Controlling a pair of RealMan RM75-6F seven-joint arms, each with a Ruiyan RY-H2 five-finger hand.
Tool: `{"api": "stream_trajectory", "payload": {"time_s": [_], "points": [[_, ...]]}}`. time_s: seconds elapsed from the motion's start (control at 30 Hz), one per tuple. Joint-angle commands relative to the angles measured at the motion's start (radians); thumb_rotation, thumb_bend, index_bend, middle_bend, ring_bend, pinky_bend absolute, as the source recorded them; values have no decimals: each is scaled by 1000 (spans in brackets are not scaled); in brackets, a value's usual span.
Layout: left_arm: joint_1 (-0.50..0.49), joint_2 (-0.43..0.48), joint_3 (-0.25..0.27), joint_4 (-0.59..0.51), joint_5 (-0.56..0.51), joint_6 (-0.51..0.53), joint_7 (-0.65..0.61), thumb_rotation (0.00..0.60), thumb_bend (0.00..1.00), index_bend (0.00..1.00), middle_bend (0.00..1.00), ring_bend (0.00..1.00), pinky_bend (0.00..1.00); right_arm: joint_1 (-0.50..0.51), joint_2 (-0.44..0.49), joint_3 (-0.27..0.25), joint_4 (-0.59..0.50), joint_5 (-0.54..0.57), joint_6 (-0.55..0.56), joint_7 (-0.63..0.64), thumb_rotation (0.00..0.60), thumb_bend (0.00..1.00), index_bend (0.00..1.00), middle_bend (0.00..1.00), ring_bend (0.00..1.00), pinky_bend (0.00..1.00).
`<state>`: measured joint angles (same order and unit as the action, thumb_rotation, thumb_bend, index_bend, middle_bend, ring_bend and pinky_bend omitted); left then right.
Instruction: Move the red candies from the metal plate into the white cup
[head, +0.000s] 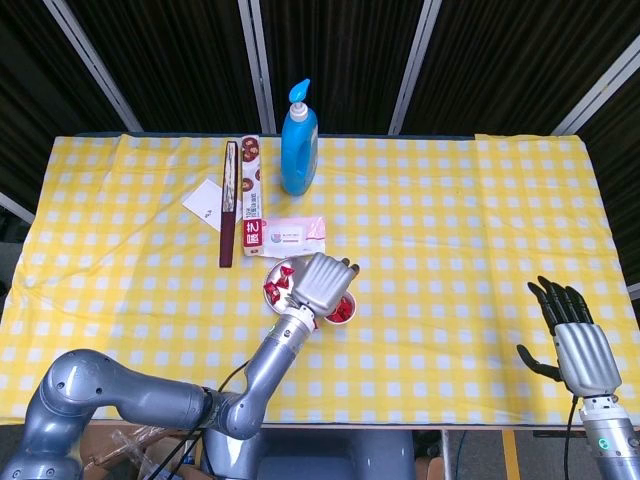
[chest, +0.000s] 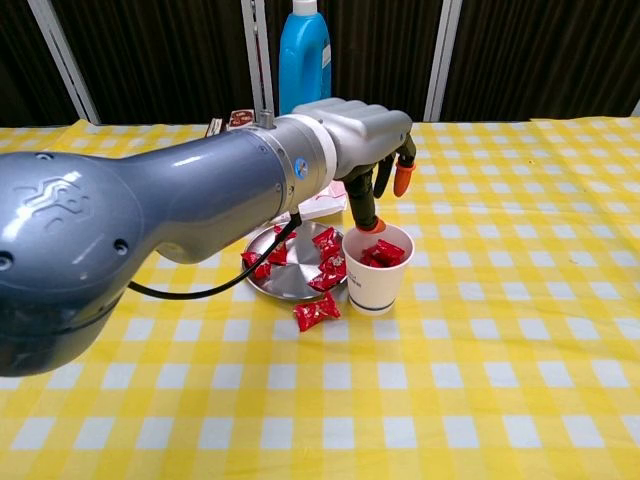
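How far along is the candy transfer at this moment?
Partly done: red candies already sit in the white cup. The left hand hovers over the cup, fingers spread, holding nothing. Several candies remain on the metal plate, and one stray candy lies on the cloth. The right hand idles.

The table (head: 480, 200) had a yellow checked cloth; on it stood a blue bottle (head: 298, 145), a metal plate (chest: 285, 280), a white cup (chest: 377, 283), and one red candy (chest: 316, 312) lay loose.

Two cameras, one table (head: 480, 200)

The head view looks steeply down over the whole table; the chest view faces across it, low and close. Both share the white cup (chest: 377, 266).
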<state>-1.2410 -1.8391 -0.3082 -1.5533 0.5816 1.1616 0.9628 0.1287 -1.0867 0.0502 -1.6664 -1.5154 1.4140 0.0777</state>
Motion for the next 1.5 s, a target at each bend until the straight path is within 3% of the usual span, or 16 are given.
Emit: {"api": "stream_trajectory", "payload": {"time_s": [0.03, 0.33, 0.53, 1.13, 1.33, 1.5], "points": [[28, 38, 18, -13, 18, 17, -2, 600, 296, 372, 392, 865, 936, 0, 0, 0, 0, 0, 0, 0, 600, 355, 0, 0, 0, 0], [44, 96, 54, -12, -113, -9, 82, 600, 225, 293, 287, 860, 933, 1, -1, -1, 0, 0, -3, -1, 600, 356, 0, 0, 0, 0], [38, 74, 77, 27, -188, -35, 118, 600, 214, 250, 265, 860, 932, 2, 0, -1, 0, 2, -5, 0, 600, 357, 0, 0, 0, 0], [19, -45, 93, 173, -170, -115, 78, 600, 214, 270, 274, 860, 932, 2, 3, 1, -3, 5, -6, 8, 600, 355, 0, 0, 0, 0], [16, -70, 95, 204, -159, -131, 69, 600, 215, 336, 311, 860, 932, 3, 4, 2, -3, 7, -8, 12, 600, 356, 0, 0, 0, 0], [25, -76, 101, 213, -156, -128, 67, 600, 224, 417, 426, 860, 932, 3, 5, 1, -3, 4, -7, 13, 600, 356, 0, 0, 0, 0]]}}
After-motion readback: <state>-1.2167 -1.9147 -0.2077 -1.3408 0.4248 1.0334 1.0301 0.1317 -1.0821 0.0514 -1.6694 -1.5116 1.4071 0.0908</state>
